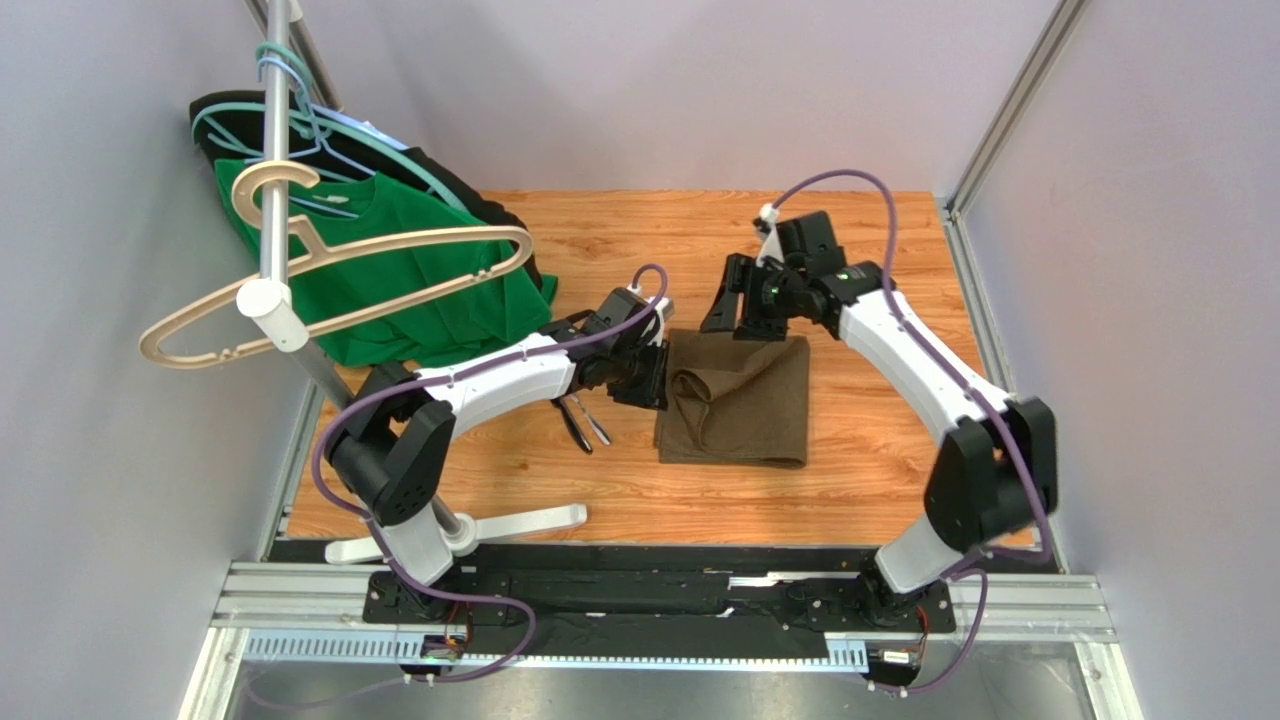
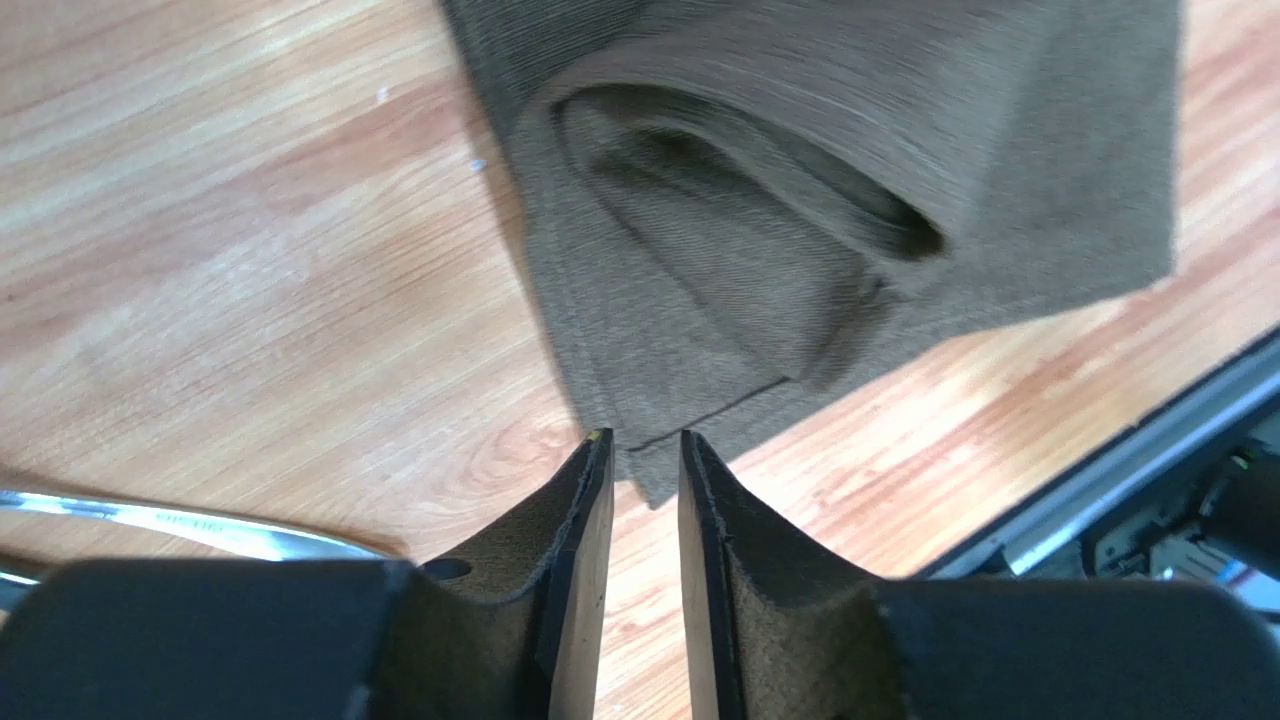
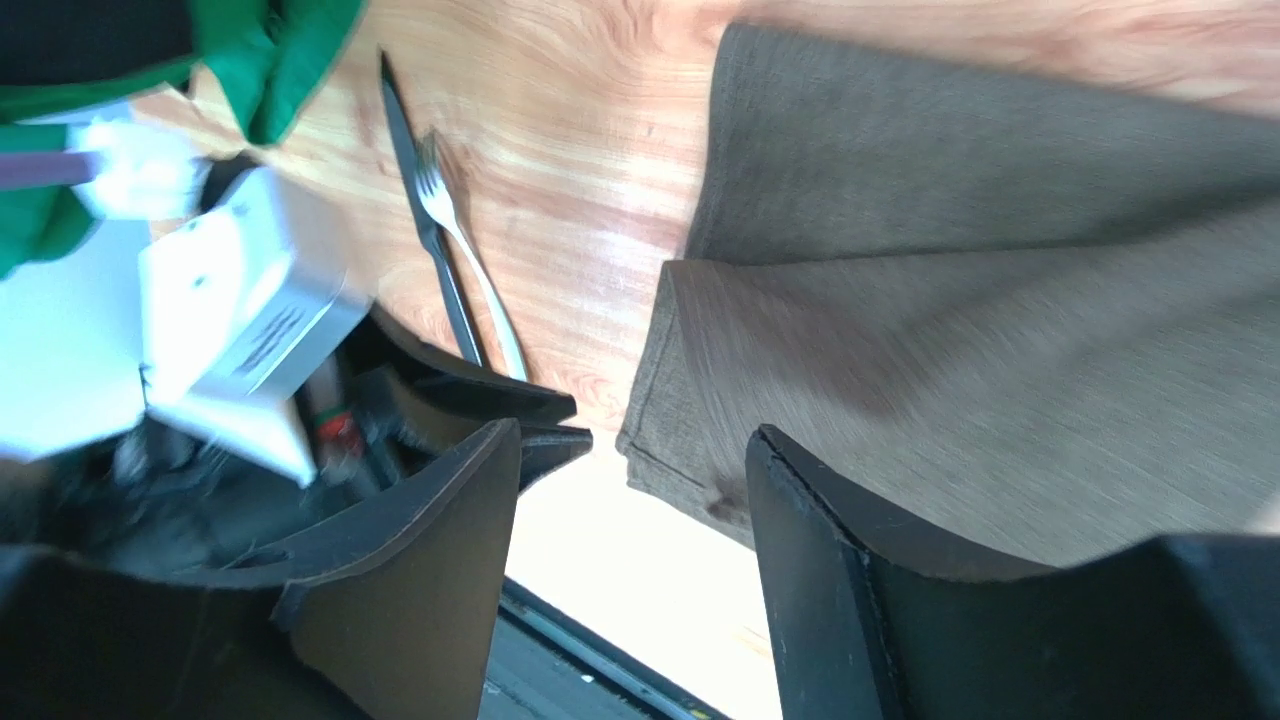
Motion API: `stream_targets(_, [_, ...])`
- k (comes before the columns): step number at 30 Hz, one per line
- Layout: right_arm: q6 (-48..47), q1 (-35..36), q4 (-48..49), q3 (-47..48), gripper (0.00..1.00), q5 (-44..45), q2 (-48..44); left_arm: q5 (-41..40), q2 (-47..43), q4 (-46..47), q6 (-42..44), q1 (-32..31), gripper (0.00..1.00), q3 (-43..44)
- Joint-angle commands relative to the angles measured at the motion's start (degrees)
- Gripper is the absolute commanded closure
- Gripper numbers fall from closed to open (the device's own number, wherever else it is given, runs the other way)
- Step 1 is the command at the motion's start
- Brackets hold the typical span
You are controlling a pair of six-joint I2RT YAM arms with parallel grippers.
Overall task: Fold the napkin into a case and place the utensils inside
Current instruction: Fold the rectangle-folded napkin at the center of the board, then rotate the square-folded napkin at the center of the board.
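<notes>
Wooden table (image 1: pixel 721 225), folded napkin (image 1: pixel 744 398), perhaps two utensils (image 1: pixel 583 425) beside

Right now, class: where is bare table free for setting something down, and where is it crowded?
Free: wood between napkin and right arm; near strip in front of the napkin. Crowded: left, with utensils, left gripper, green shirt.

Bare wood (image 1: pixel 887 405) right of the napkin (image 1: pixel 736 398); left arm (image 1: pixel 496 383) seemingly crowds utensils (image 1: pixel 583 425).
</notes>
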Motion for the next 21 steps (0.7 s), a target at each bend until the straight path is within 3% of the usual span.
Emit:
stream_targets(1, [-3.0, -2.0, -2.5, -8.1, 0.39, 4.9, -9.6, 1.8, -2.0, 0.8, 5.4, -1.1, 0.68, 2.9])
stream_targets(8, [-1.3, -3.8, 5.6, -22.1, 0.62, 5.6, -14.1, -1.2, -0.7, -2.5, 8.7, -1.3, 0.7, 8.1])
stream_targets(11, [-1.2, -3.6, 11.3, -24.7, 0.66, 4.4, -11.4, -4.2, -0.3, -5.0, 7.2, -0.7, 0.7, 9.5])
stream_targets(14, [-1.4, -3.3, 15.0, -21.7, 0.74, 1.5, -5.0, -3.5, -0.4, -4.7, 5.2, 0.0, 0.71, 8.9])
stream_targets(18, [-1.7, -3.0, 15.1, -15.8, 0.75, 2.4, 1.8, -1.1, 2.0, -6.0, 5.1, 1.5, 0.62, 9.5])
stream_targets(21, [-2.0, -3.1, 9.4, -12.1, 0.72, 4.5, 4.0, 2.6, 6.3, -10.5, 4.9, 2.9, 0.62, 12.9])
